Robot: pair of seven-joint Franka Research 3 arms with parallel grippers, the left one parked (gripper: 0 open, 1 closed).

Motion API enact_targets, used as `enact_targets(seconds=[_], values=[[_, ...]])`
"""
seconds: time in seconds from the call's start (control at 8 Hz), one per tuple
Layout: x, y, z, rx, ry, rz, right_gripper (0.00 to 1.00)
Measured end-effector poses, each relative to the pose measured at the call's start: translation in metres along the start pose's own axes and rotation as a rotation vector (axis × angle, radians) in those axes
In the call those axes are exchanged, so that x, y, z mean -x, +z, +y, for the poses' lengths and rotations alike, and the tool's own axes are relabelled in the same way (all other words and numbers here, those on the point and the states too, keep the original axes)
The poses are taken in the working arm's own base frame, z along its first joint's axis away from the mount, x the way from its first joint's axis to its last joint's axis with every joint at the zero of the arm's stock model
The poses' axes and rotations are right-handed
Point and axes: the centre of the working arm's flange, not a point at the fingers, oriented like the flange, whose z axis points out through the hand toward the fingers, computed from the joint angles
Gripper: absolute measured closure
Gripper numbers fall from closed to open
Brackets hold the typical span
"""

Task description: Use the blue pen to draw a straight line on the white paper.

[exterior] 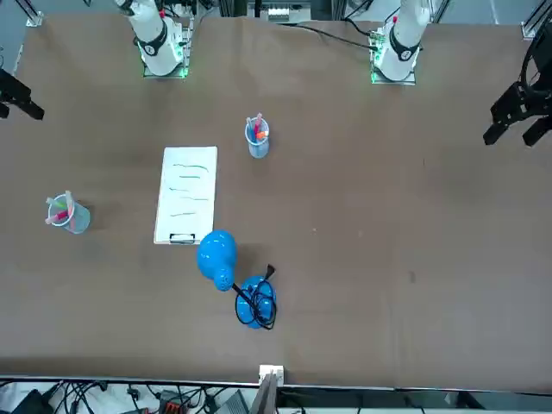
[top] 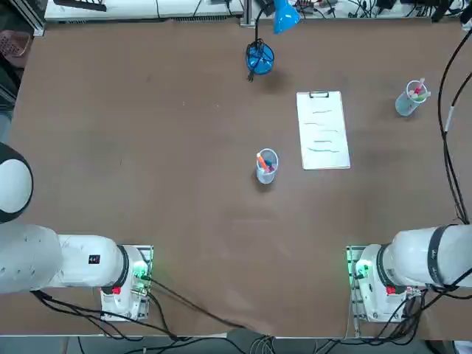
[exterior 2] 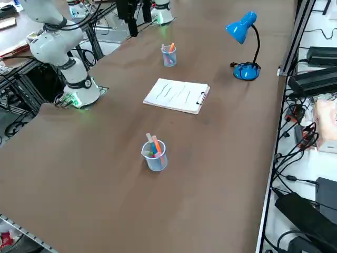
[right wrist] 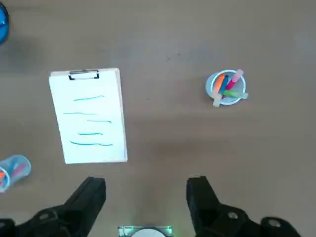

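Hovering above the table (right wrist: 266, 163) | right fingers (right wrist: 146, 181) wide apart | white paper (right wrist: 93, 129) lower, ahead of both

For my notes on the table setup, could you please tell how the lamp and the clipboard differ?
The lamp is blue, while the clipboard holds white paper. The lamp stands upright on a round base; the clipboard lies flat. The lamp has a curved black neck, whereas the clipboard is a plain rectangle with a metal clip. Both rest on the brown table.

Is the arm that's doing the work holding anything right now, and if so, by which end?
Nothing is held: the right arm's jaws stand wide apart, with only bare brown tabletop showing between them.
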Motion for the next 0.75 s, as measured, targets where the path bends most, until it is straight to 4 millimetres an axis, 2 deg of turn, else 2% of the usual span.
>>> enact_targets(seconds=[0.38,0.75], values=[[-0.013,0.061,0.045,0.029,-0.142,0.036,0.00],[-0.021,0.140,0.054,0.111,-0.298,0.092,0.00]])
